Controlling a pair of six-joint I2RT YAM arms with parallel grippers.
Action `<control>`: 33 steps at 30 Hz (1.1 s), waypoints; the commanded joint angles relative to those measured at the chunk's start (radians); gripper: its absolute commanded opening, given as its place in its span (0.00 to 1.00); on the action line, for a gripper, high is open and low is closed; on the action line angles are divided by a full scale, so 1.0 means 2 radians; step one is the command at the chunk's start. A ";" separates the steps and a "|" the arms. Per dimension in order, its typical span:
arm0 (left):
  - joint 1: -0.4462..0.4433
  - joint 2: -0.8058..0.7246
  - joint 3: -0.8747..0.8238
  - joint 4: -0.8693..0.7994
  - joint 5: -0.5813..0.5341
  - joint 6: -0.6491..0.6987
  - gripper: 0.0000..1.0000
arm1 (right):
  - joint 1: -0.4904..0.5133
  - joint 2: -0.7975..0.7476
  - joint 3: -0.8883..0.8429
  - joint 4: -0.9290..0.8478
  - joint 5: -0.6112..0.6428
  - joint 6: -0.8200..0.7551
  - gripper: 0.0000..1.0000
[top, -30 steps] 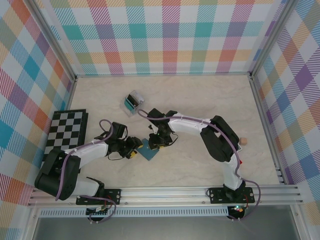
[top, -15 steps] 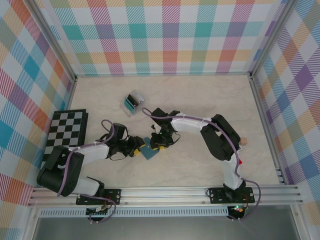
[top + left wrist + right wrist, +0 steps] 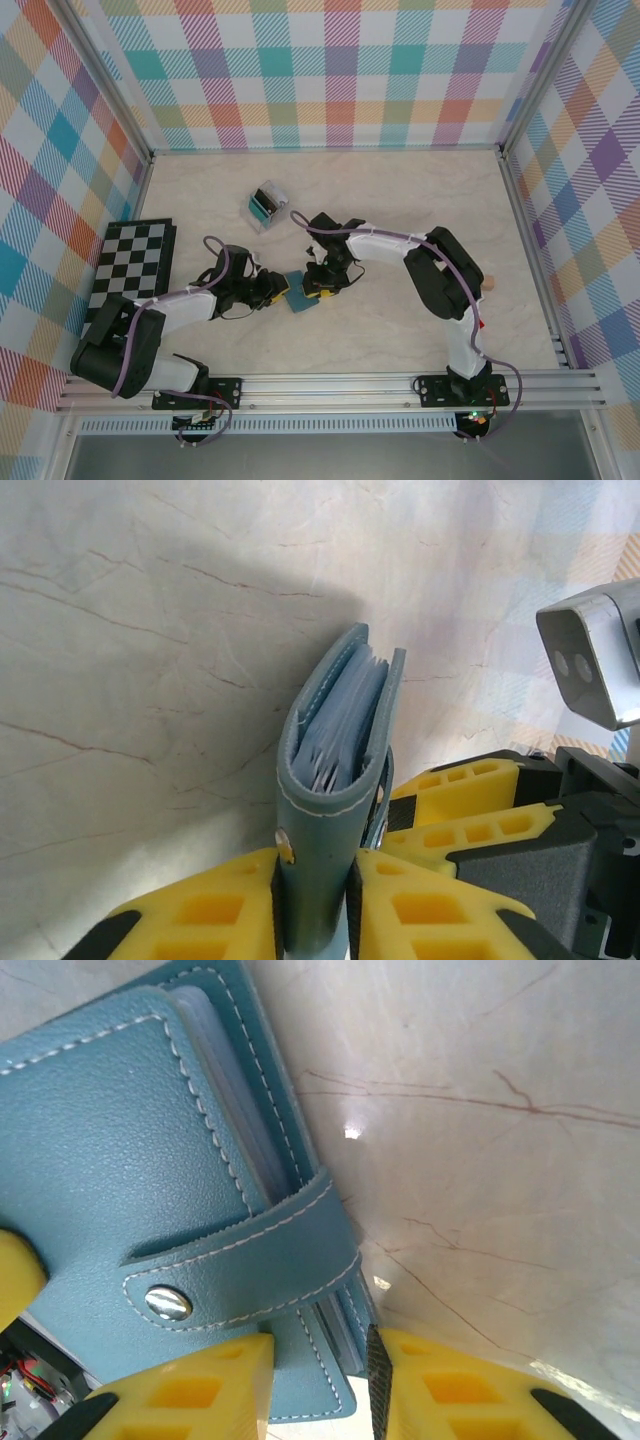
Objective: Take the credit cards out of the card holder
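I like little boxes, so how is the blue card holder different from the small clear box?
The card holder is solid blue-teal; the clear box is see-through. The card holder is clamped in the left gripper; the clear box lies untouched farther back. Both are small.

The left arm [image 3: 175, 303] is stretching low, forward and to the right, with the left gripper [image 3: 272, 291] pointing toward the middle. In the left wrist view its yellow fingers [image 3: 220, 905] are pressing against both faces of the card holder [image 3: 330, 750], holding it on edge. The right arm [image 3: 380, 240] is folding at the elbow and reaching leftward, with the right gripper [image 3: 318, 288] angling down, close opposite the left one. Its fingers [image 3: 190, 1390] are straddling a corner of the card holder across a narrow gap; whether they are pinching it is unclear.
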State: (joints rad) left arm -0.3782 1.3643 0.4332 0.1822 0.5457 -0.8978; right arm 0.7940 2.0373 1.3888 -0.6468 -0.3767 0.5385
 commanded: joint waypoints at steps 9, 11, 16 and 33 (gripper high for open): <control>-0.006 -0.017 0.012 0.003 0.016 0.021 0.10 | -0.007 -0.060 -0.018 0.015 0.039 -0.011 0.36; -0.006 -0.017 0.016 -0.004 0.015 0.023 0.10 | -0.005 -0.068 -0.015 0.015 0.047 -0.021 0.39; -0.005 -0.006 0.023 -0.008 0.017 0.023 0.09 | 0.005 -0.051 0.019 -0.007 0.063 -0.036 0.47; -0.008 -0.002 0.033 -0.021 0.013 0.022 0.00 | 0.023 0.009 0.066 -0.031 0.066 -0.035 0.47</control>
State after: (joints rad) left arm -0.3836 1.3594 0.4721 0.1516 0.5625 -0.8696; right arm 0.8379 2.0346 1.4948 -0.6708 -0.2653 0.4812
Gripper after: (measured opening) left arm 0.081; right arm 0.472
